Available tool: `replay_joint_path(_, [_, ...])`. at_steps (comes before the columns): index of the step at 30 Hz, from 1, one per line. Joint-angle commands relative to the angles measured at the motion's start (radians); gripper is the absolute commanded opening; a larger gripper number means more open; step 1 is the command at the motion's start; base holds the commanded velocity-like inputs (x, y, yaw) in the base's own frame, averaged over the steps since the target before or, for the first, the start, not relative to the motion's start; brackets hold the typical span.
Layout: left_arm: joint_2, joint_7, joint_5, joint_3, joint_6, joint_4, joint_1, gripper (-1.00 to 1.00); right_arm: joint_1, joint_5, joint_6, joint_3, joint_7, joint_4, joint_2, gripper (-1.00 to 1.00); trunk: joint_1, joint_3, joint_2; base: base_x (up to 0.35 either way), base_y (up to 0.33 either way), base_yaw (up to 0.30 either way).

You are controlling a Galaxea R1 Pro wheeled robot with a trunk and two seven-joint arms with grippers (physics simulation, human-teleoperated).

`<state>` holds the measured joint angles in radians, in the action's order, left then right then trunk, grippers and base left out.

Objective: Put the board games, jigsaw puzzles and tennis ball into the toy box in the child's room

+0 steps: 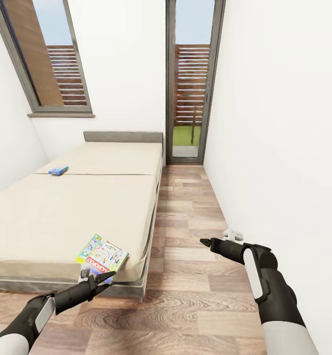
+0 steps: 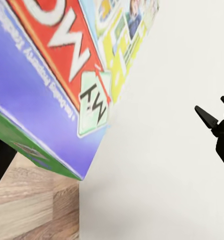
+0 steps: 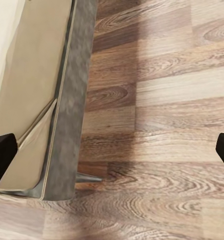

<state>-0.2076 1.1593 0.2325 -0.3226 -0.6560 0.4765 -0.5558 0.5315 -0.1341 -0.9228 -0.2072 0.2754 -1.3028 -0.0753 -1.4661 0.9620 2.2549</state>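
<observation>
Cream-beige cover spans the bed (image 1: pixel 77 212), which runs along the left wall to a low grey headboard (image 1: pixel 123 136). At the bed's near right corner lies the Monopoly board game (image 1: pixel 102 256), green and white with a red banner, its near edge at or just over the foot edge. The left gripper (image 1: pixel 98 279) is at that near edge, and its dark fingers are still wide open at the box edge. In the left wrist view the box (image 2: pixel 57 75) is very close, tilted, with its blue-violet side and green underside showing. A blue board game (image 1: pixel 58 170) rests far up the bed near its left edge, close to the headboard end. The right gripper (image 1: pixel 206 242) hangs over the wood-plank floor (image 1: pixel 185 296) beside the bed. Its fingertips (image 3: pixel 3 156) stand wide apart with nothing between them.
</observation>
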Motion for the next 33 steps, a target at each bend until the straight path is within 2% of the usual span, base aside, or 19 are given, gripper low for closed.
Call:
replay_joint_path(1, [0.000, 0.002, 0.002, -0.004, -0.008, 0.000, -0.001, 1.00, 0.001, -0.002, -0.005, -0.003, 0.002, 0.000, -0.001, 1.00, 0.004, -0.002, -0.007, 0.000, 0.000, 0.000])
replay_joint_path(9, [0.000, 0.002, 0.002, -0.014, -0.008, -0.001, 0.000, 1.00, 0.001, -0.001, -0.005, -0.003, 0.002, 0.006, -0.001, 1.00, 0.008, -0.005, -0.014, 0.000, 0.000, 0.000])
replay_joint_path(33, [-0.001, 0.002, 0.001, -0.014, -0.007, -0.001, 0.000, 1.00, 0.001, -0.001, -0.005, -0.003, 0.002, 0.009, -0.001, 1.00, 0.008, -0.005, -0.014, 0.000, 0.000, 0.000])
